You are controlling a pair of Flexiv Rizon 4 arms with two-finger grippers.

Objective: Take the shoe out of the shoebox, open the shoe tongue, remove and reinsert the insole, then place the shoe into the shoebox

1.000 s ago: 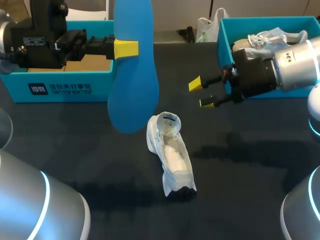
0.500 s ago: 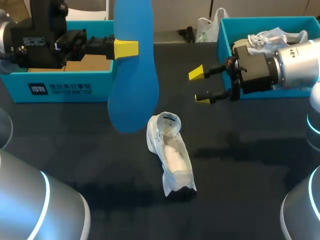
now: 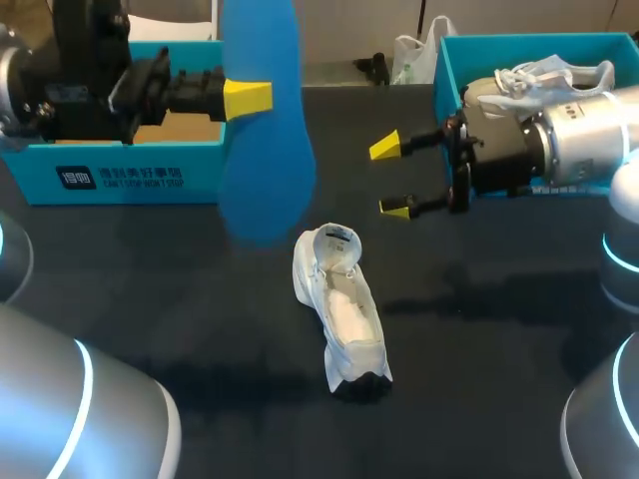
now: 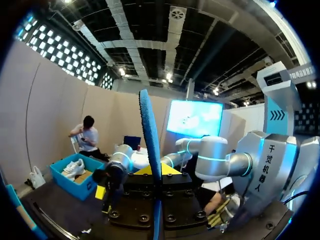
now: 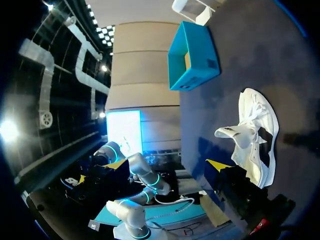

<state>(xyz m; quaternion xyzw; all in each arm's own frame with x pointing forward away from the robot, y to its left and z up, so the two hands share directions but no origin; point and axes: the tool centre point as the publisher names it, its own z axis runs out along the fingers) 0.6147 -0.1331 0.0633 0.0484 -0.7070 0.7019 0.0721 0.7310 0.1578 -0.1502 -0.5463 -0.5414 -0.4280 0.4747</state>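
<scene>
Head view: the left gripper (image 3: 247, 98) is clamped on a blue insole (image 3: 262, 150), which hangs upright above the black table (image 3: 180, 299), in front of the left shoebox (image 3: 120, 178). The white shoe (image 3: 339, 304) lies on the table near the middle, just below the insole's lower end, with its opening toward the near side. The right gripper (image 3: 391, 178) hovers beyond the shoe with its 2 fingers spread wide and nothing between them. Behind it stands the right shoebox (image 3: 447, 70), with a second white shoe (image 3: 544, 75) inside.

Left wrist view: the insole (image 4: 149, 130) shows edge-on, pinched between the fingers of the left gripper (image 4: 152, 172).

Right wrist view: the right gripper (image 5: 167, 167) is open wide. The white shoe (image 5: 255, 132) lies on the table just ahead of 1 finger, and the left shoebox (image 5: 192, 55) sits well beyond it.
</scene>
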